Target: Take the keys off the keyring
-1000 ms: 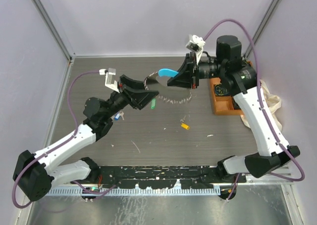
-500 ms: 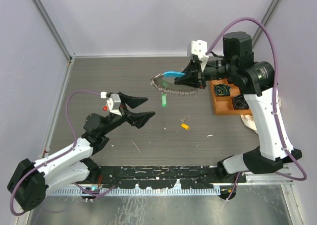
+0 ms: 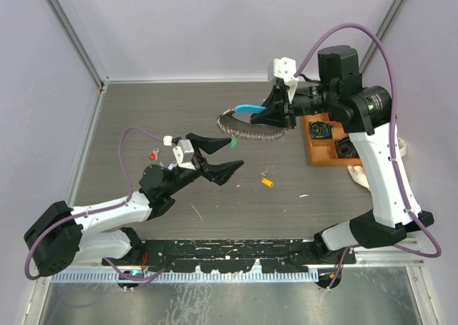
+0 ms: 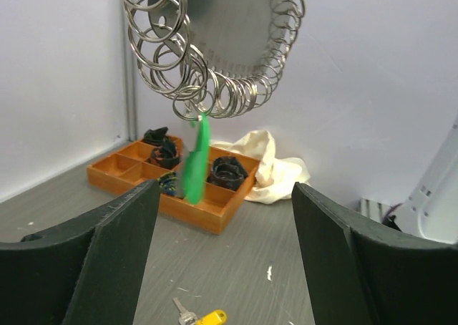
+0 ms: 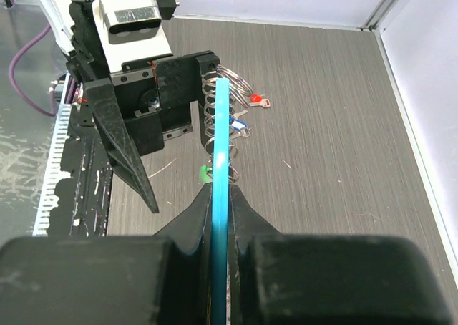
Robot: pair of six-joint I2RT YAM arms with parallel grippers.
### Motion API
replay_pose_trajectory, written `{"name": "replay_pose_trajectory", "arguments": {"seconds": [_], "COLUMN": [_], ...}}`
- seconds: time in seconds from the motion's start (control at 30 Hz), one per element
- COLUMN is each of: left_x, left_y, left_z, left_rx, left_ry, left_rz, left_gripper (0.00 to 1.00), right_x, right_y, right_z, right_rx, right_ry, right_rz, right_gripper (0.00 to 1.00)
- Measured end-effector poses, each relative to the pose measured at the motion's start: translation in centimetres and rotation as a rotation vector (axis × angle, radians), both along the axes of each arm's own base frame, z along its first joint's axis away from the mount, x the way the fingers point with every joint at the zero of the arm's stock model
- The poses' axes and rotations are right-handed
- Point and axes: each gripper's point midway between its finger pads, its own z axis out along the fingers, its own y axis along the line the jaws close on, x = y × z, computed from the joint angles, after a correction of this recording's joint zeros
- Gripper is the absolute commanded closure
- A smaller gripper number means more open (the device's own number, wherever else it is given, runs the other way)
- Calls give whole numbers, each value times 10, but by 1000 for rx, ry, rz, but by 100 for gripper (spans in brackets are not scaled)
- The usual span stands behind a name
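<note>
Above the surface [image 3: 143,117], my right pincer [image 3: 278,114] pinches the keyring [image 3: 247,129] by its blue piece [image 3: 249,109]; one green key [image 4: 193,164] dangles. My left pincer [image 3: 236,153], spread, lines up just below. Next I'd close it on that key and pull.

The keyring [image 4: 236,39] runs off the left wrist view's top edge; its green key [image 4: 195,162] is blurred.
</note>
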Motion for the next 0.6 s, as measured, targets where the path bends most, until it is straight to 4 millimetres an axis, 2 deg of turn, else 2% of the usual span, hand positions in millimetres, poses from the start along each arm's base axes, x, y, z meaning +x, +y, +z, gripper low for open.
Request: {"name": "replay_pose_trajectory", "arguments": {"seconds": [0.1,0.37,0.43,0.53,0.6], "left_x": [6,20,22,25,26], "left_y": [-3,-7,-6,-5,-4], "left_z": [2,12,14,16,16], "left_rx": [-11,-43,-52,-57,-53], "left_ry": [1,19,25,34,39], "left_rz": [50,134,149,168,178], "left_gripper": [38,57,67,90,98], "right_x": [-1,-1,-1,-1,0], "right_y": [0,1,1,1,1], "right_z": [0,-1,-3,-4,-4], "right_rx": [3,3,1,0,-1], "right_ry": [3,16,21,27,28], "right_rz": [4,5,5,3,1], "right_gripper": [99,99,99,99,99]}}
